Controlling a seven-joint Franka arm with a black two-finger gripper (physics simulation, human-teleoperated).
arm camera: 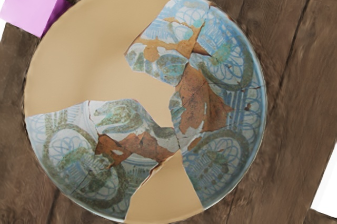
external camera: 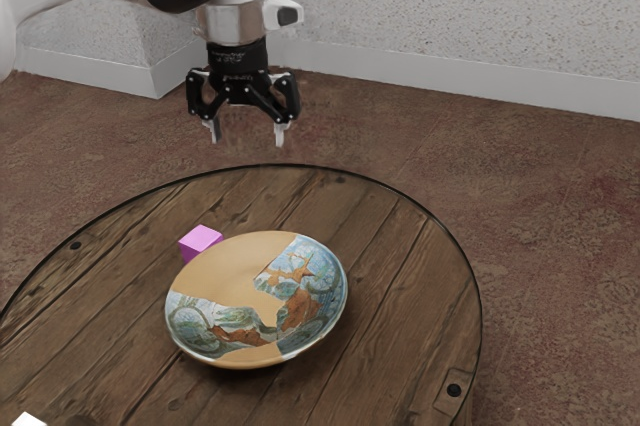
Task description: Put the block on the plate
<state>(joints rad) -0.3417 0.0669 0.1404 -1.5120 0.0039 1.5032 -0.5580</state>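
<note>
In the exterior view my gripper (external camera: 247, 134) hangs in the air above the far part of the table, its two fingers apart with nothing between them. The pink block (external camera: 201, 239) rests on the table against or close beside the rim of the plate (external camera: 255, 296), on the side toward the exterior view's upper left. The plate is round, tan with blue, green and rust-brown patterned pieces. Seen from the wrist, the plate (arm camera: 105, 61) lies below my hand, and the block (arm camera: 32, 4) stands just outside its rim.
The round wooden table (external camera: 400, 316) has a dark metal edge band. A white object (external camera: 28, 420) sits at the table's near side in the exterior view. Two white things stand at the borders of the wrist view, one (arm camera: 327, 190) beyond the plate from the block.
</note>
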